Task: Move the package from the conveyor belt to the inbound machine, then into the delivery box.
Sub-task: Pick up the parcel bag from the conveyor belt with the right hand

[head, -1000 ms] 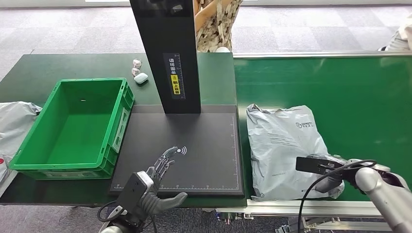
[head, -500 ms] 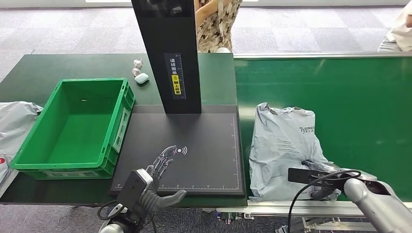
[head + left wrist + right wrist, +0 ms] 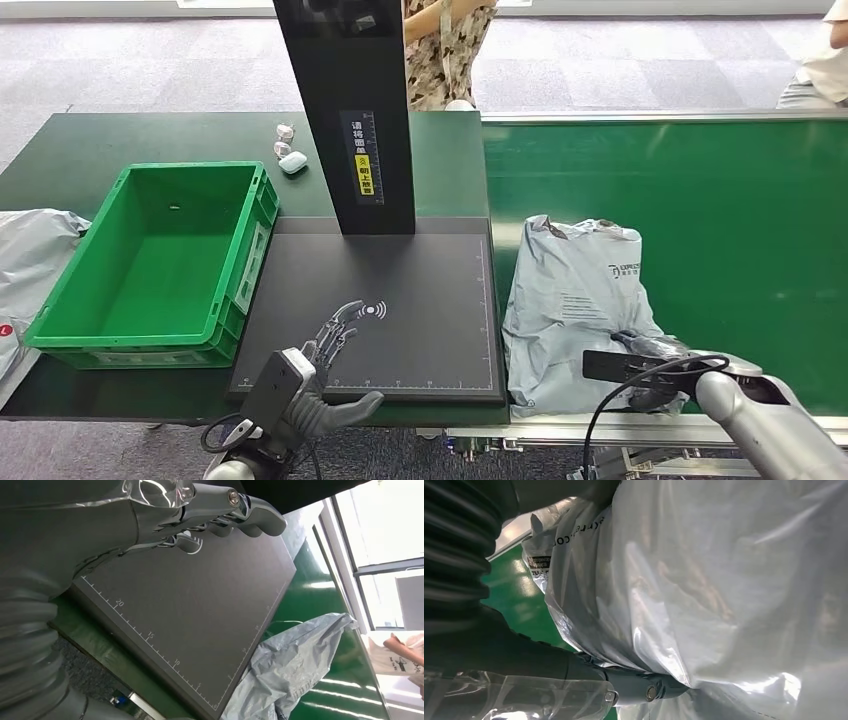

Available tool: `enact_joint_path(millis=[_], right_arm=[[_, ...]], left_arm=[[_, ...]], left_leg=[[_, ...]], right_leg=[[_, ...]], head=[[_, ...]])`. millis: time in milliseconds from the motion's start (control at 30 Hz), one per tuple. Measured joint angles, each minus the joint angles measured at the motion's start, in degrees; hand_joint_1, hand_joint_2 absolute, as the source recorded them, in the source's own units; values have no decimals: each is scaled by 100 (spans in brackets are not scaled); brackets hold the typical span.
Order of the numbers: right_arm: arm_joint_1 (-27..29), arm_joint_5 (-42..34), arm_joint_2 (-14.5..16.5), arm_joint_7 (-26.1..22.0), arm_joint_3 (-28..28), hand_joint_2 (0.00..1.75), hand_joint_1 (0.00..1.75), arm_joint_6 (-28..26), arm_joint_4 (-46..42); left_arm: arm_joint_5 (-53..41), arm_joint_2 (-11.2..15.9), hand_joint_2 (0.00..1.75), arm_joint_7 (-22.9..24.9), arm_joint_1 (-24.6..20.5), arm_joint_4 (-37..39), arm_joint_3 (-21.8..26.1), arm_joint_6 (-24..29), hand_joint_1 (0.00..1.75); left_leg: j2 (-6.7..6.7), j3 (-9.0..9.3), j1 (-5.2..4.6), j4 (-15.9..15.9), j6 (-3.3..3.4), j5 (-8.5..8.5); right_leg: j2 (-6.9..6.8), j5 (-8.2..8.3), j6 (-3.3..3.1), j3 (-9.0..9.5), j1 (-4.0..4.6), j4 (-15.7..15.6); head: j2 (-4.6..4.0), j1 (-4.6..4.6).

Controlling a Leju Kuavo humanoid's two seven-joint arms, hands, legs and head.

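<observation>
Right hand [image 3: 655,372] has its fingers clamped on the near corner of the grey package [image 3: 575,300] on the green belt [image 3: 720,200], while left hand [image 3: 325,395] hovers spread over the black scanner pad [image 3: 420,300].

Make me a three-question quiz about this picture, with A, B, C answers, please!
1. Where is the grey package?
A. in the crate
B. on the conveyor belt
C. on the floor

2. What colour is the crate?
A. green
B. red
C. yellow

3. What is inside the crate?
A. three parcels
B. nothing big
C. a shoe

Answers:
1 B: it lies on the green belt beside the black scanner plate, with the right hand at its near edge.
2 A: its walls are bright green.
3 B: its bare floor shows.
</observation>
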Motion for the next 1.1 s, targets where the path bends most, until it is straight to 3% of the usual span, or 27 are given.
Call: enact_joint_path(millis=[433, 733, 833, 933, 1100], right_arm=[[160, 142, 12, 79, -127, 175, 175, -180, -256], [397, 825, 116, 39, -363, 175, 175, -1128, -429], [559, 1044, 192, -13, -608, 175, 175, -1731, -541], [700, 1080, 424, -218, -1017, 175, 175, -2767, -702], [817, 182, 1040, -1212, -1936, 175, 175, -4731, -1067]], left_arm=[[-15, 0, 175, -31, -34, -1, -14, -29, 0], [-129, 11, 175, -137, 85, -17, 3, -66, 0], [-193, 11, 175, -170, 157, -36, 8, -53, 0], [-281, 5, 175, -185, 234, -103, 13, 28, 0], [-369, -46, 175, -184, 269, -162, 13, 199, 0]], left_leg=[[-4, 7, 0, 1, 1, -1], [-6, 0, -2, 0, 2, -1], [-5, -7, -2, -1, 2, -2], [-3, -11, -1, -2, 2, -1], [-8, -13, 1, -3, 0, 0]], right_leg=[[-4, -3, 3, 12, 0, -3], [-7, -2, 4, 11, -1, -3], [-7, -2, 4, 7, -1, -2], [-4, -1, 2, -2, 0, 0], [-6, -2, 0, -10, 1, 2]], head=[[0, 1], [0, 1], [0, 2], [0, 1], [0, 0]])
